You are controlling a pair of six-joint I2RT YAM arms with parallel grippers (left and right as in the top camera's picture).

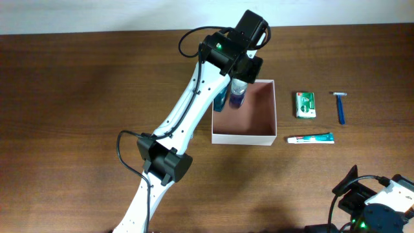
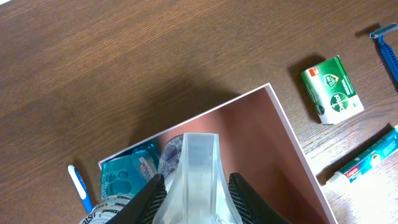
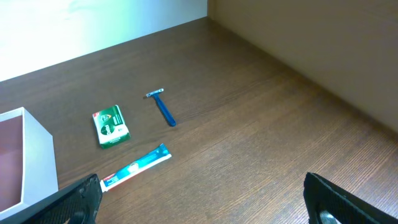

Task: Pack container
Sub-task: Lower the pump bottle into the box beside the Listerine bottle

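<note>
The container [image 1: 265,113] is a square white box with a pinkish-brown inside, at mid table. My left gripper [image 1: 240,74] hangs over its far left part, shut on a clear bottle [image 1: 237,96] with bluish contents. In the left wrist view the fingers [image 2: 198,198] clamp the bottle's clear top [image 2: 199,163] above the box floor [image 2: 261,134]. A teal mouthwash bottle [image 2: 124,177] lies by the box's left wall and also shows in the overhead view [image 1: 220,101]. My right gripper [image 3: 205,208] is open and empty, raised over the table's front right [image 1: 378,206].
To the right of the box lie a green packet [image 1: 305,104], a blue razor [image 1: 340,107] and a toothpaste tube [image 1: 311,138]; they also show in the right wrist view. A blue-and-white stick-shaped item [image 2: 79,186] lies on the table left of the box.
</note>
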